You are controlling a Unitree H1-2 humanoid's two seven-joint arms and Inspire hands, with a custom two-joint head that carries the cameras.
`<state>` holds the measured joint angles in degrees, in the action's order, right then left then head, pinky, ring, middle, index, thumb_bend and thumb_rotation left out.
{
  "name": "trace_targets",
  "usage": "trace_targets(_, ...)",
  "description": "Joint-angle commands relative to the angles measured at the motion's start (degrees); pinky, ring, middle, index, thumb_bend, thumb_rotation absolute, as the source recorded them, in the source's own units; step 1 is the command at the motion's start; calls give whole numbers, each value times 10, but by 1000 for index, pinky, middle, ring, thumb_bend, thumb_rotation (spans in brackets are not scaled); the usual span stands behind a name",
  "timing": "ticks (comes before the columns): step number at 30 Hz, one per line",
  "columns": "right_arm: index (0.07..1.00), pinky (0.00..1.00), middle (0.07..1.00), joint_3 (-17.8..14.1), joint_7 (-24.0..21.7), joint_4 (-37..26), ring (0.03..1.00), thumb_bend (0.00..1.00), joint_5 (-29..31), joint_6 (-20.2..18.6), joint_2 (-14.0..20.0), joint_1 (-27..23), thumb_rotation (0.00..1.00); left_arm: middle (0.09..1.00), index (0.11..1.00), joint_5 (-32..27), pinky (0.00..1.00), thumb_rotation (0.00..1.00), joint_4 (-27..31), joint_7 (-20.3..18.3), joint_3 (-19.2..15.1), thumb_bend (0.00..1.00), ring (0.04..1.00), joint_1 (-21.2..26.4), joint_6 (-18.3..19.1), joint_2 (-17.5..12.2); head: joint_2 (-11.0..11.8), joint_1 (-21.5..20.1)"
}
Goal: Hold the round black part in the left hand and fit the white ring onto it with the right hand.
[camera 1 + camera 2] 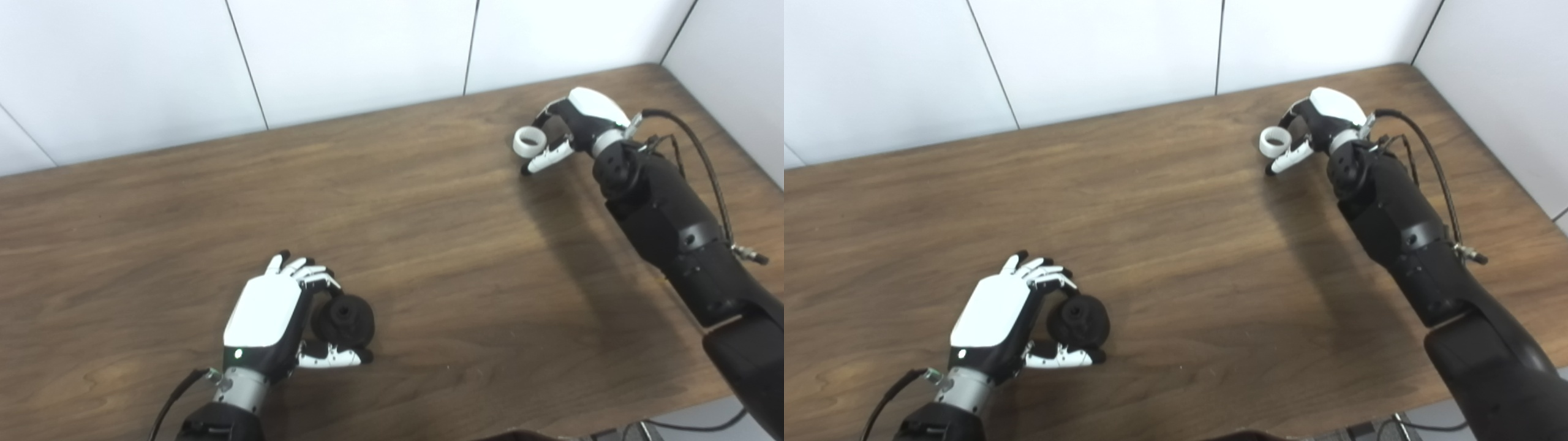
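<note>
The round black part (343, 320) sits low at the front left of the wooden table (429, 245), with a hole in its middle facing up. My left hand (275, 315) is curled around it, fingers over its far side and thumb under its near side, holding it. At the far right, the white ring (530, 141) is pinched between the fingers and thumb of my right hand (572, 131), a little above the table. The same ring (1276, 141) and black part (1079, 321) show in the right eye view. The two hands are far apart.
White wall panels (343, 55) run behind the table's far edge, and another wall (735, 67) closes the right side. A black cable (704, 159) loops along my right forearm. The table's near edge shows at the bottom right.
</note>
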<state>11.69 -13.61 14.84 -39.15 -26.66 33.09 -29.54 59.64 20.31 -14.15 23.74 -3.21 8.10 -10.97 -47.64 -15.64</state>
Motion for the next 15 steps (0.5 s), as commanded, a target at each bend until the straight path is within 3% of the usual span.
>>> trace_targets(1, 665, 861, 891, 0, 9, -9, 946, 795, -4, 4, 3, -26, 228, 777, 484, 6, 994, 55, 3, -18, 0, 525, 889, -9, 5, -5, 0, 0)
trace_targets(15, 664, 858, 886, 2, 10, -5, 940, 788, -4, 4, 3, -30, 222, 774, 483, 8, 995, 56, 4, -19, 0, 525, 888, -10, 5, -2, -4, 2)
